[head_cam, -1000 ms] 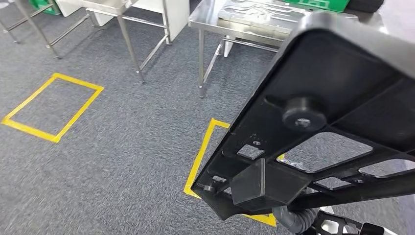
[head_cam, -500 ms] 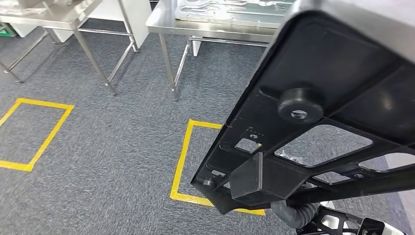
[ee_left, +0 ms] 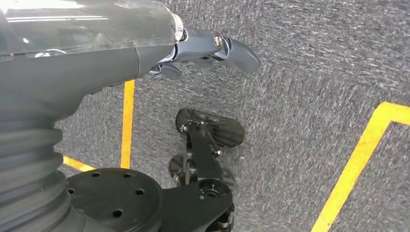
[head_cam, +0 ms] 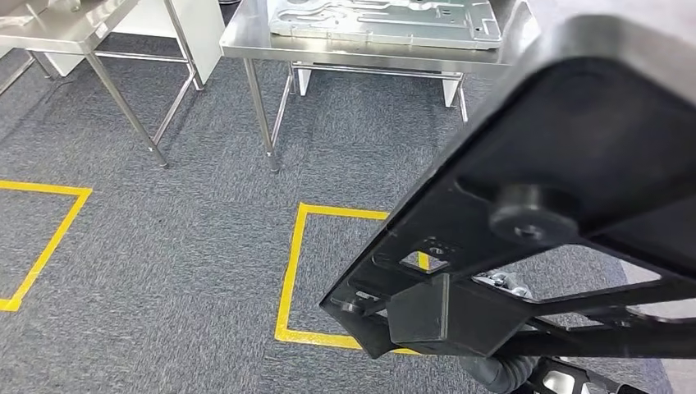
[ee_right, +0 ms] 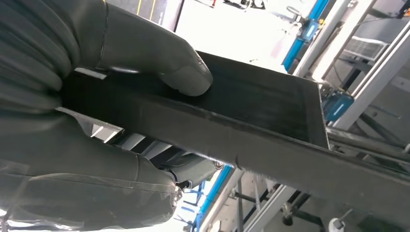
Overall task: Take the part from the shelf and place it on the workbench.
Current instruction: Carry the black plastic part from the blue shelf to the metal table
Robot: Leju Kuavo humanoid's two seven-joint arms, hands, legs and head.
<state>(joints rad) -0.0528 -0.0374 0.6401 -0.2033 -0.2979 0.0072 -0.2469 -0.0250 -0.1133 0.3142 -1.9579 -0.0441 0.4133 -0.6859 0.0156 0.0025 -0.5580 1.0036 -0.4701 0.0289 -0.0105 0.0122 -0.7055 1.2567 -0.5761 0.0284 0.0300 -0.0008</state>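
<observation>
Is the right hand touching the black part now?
Touching. In the right wrist view, the right hand grips the black part: its thumb presses on one face and the fingers wrap the other.

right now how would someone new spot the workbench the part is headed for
Start at the yellow taped square on the grey carpet, straight ahead. Just beyond it stands a steel workbench on thin legs. Unlike the steel table to its left, it already carries a flat silver stamped panel; the black part is in the right hand.
</observation>
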